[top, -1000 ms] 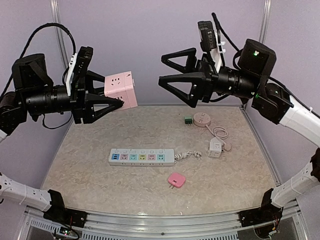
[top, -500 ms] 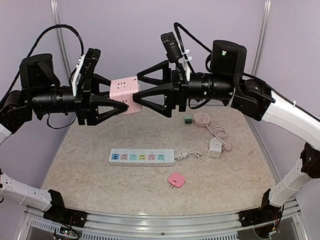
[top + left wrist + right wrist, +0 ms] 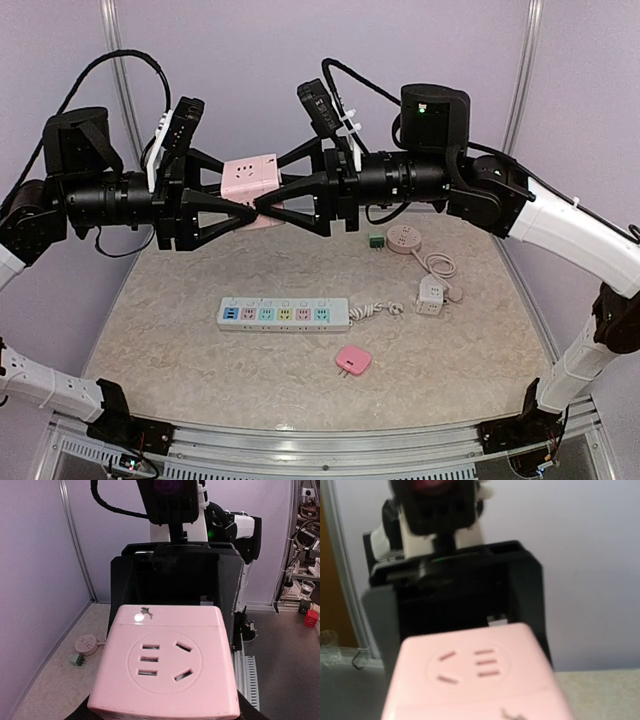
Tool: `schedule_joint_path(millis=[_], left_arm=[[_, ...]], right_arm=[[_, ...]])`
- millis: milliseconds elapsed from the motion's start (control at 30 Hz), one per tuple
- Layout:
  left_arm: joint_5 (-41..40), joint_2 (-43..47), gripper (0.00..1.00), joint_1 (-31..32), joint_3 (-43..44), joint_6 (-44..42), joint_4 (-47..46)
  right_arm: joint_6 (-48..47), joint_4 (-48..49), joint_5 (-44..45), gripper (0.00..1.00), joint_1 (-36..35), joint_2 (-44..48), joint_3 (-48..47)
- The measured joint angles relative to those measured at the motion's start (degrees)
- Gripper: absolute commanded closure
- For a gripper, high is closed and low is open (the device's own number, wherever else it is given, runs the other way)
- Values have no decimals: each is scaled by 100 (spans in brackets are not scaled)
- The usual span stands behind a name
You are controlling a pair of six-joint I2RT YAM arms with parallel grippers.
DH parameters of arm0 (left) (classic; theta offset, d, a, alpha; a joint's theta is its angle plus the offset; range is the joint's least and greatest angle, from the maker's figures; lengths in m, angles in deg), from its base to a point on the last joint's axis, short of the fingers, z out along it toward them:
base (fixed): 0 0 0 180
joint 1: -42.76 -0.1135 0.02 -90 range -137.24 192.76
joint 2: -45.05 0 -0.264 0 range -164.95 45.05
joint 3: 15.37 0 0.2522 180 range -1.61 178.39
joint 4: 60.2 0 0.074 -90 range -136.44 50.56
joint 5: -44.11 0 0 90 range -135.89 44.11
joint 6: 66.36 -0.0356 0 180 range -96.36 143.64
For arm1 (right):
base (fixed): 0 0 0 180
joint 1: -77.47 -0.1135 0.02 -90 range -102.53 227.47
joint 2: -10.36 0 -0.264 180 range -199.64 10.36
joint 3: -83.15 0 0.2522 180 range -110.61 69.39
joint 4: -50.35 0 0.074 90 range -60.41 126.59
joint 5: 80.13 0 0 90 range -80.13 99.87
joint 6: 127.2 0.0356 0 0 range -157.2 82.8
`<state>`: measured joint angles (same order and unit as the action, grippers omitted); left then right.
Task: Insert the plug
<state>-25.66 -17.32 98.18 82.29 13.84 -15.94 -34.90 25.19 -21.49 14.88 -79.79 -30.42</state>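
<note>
I am holding the pink socket cube (image 3: 250, 180) up in the air over the near side of the bench (image 3: 180, 370), clamped in my left hand (image 3: 235, 190). My right hand (image 3: 268, 183) is meeting it head-on from the other side, its fingers bracketing the same cube. I cannot tell whether they are gripping it or only flanking it; each wrist view shows the cube's socket face filling the frame with the opposite hand's dark body right behind it.

The pink plug (image 3: 352, 359) is lying on the bench near the front edge, well apart from both hands and just in front of the right end of the long power strip (image 3: 284, 314). Nothing is touching it.

I am judging this to be a handover or a two-handed steadying of the cube, a preparation step, with the insertion itself not yet begun. Next, I am thinking one hand needs a firm, square hold on the cube with a socket face left clear, so the other can be freed to fetch the plug.
</note>
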Motion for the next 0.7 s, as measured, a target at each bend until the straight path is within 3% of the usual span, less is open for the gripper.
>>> schedule_joint_path(millis=[67,100,133,200,233,333,433,600,700], left_arm=[[55,0,100,-22,0,109,31],[59,9,100,-28,2,192,37],[57,13,88,-28,4,214,35],[33,15,27,-28,4,232,42],[28,15,6,-28,4,232,48],[-295,13,1,-44,50,-155,151],[-1086,-52,1,-369,466,-997,686],[-2208,-671,1,-1915,1650,-2262,2059],[-2472,-1014,1,-2566,1360,-2983,2841]], right_arm=[[-109,-50,-44,91,-13,-11,-37],[-142,-68,-48,100,-13,-20,-63],[-144,-81,-37,100,-13,-26,-81],[-120,-101,-31,100,-13,-28,-85],[-94,-116,-13,100,-13,-28,-87],[350,-345,520,100,-42,-39,-168],[1082,-1086,1810,100,-61,-160,-509],[2334,-2949,3847,100,31,-772,-1349],[2859,-3860,4181,100,151,-1318,-1532]])
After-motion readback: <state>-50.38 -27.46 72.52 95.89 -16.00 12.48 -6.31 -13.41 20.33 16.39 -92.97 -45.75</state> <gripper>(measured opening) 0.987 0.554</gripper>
